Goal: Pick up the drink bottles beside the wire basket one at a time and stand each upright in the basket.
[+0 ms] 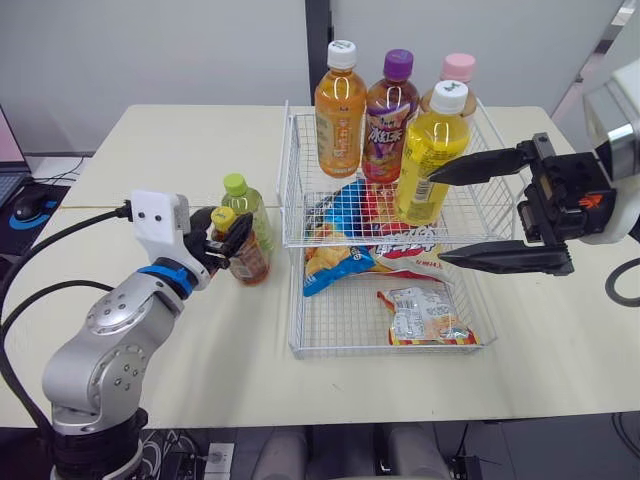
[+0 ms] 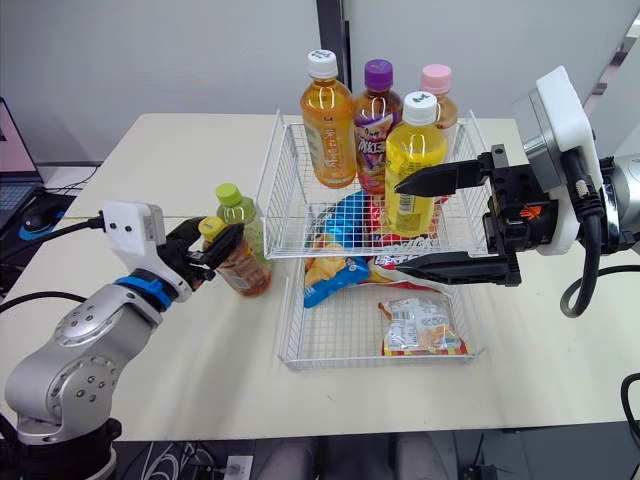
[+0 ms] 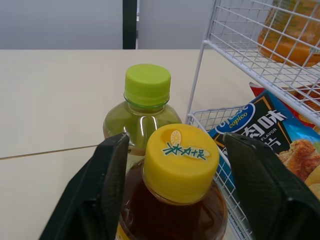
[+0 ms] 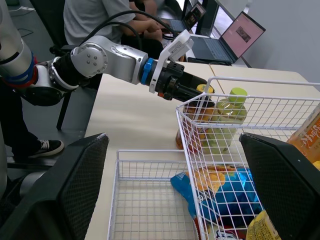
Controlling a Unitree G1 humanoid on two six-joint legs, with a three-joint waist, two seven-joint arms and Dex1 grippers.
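Observation:
A brown tea bottle with a yellow cap (image 1: 246, 255) stands upright on the table left of the wire basket (image 1: 291, 190). My left gripper (image 1: 226, 238) is open, its fingers (image 3: 107, 185) on either side of that bottle's cap (image 3: 180, 160) and neck. Just behind it is a green tea bottle (image 1: 243, 201) with a lime cap (image 3: 147, 84). Upright in the basket's upper tier are an orange bottle (image 1: 340, 110), a purple-capped bottle (image 1: 389, 118), a pink-capped bottle (image 1: 458, 70) and a yellow bottle (image 1: 431, 155). My right gripper (image 1: 436, 220) is wide open at the basket's right side, holding nothing.
Snack bags (image 1: 350, 245) lie in the basket's lower tier, one packet (image 1: 425, 315) at its front. A mouse (image 1: 30, 205) and a laptop edge sit at the far left. A black cable (image 1: 40, 250) trails to my left wrist. Seated people (image 4: 110, 20) are off the table's left side.

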